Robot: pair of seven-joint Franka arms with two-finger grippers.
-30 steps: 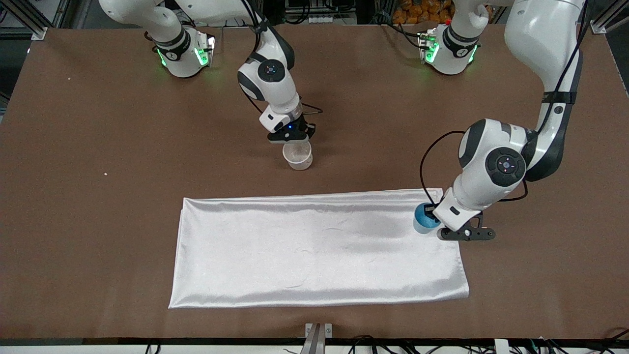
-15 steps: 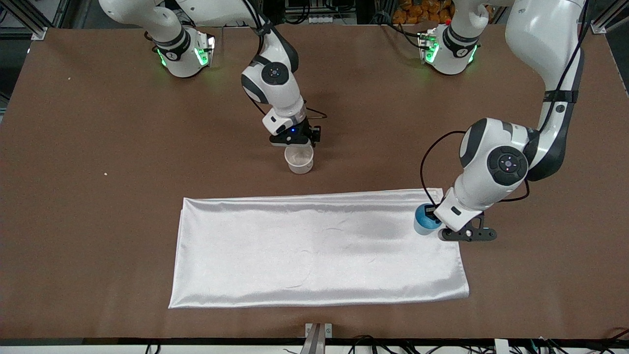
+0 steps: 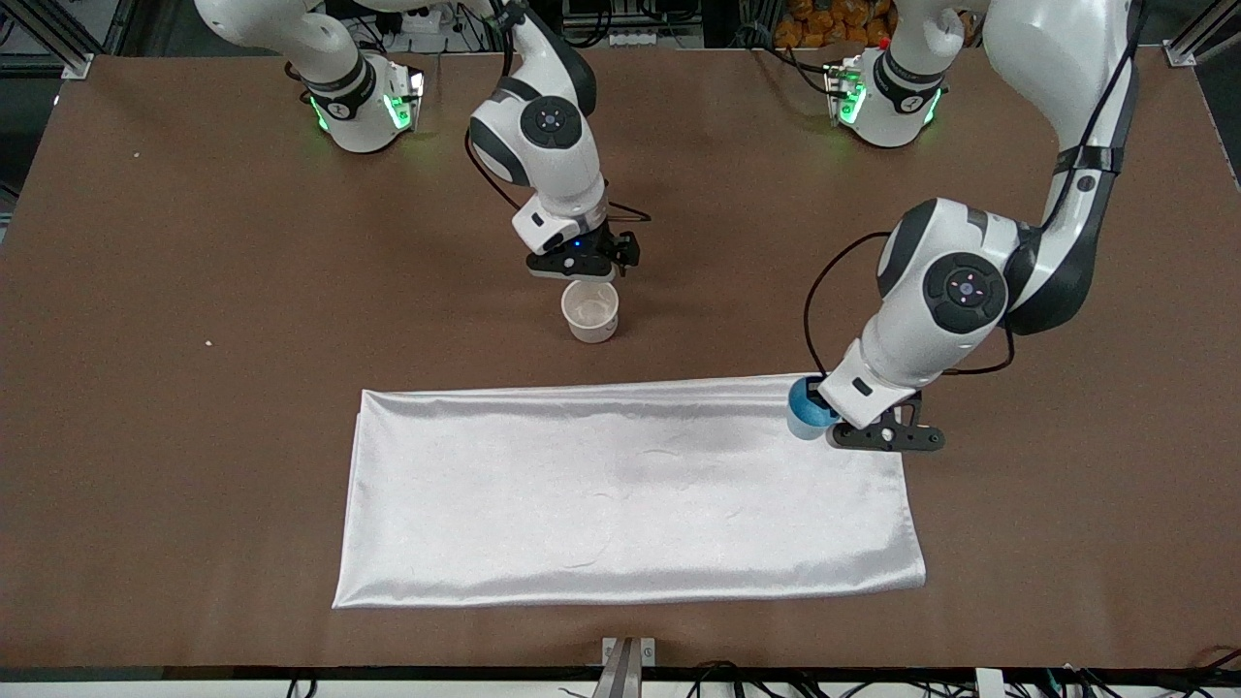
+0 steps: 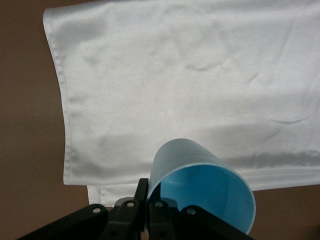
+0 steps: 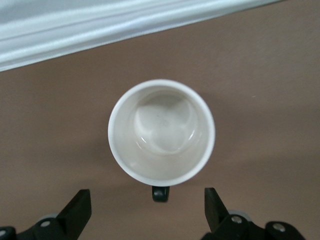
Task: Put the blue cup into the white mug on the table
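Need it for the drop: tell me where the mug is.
The white mug stands upright on the table, just below the open right gripper.

Satiny white cloth (image 3: 630, 494), matt brown table (image 3: 194, 388), glossy white mug (image 3: 589, 312)

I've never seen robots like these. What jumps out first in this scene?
The bright blue cup stands out most: the left gripper has its jaws shut on the cup's rim and holds it over a corner of the shiny white cloth toward the left arm's end of the table. Next is the white mug, upright and empty on the bare table, farther from the front camera than the cloth, with the right gripper open just above it.
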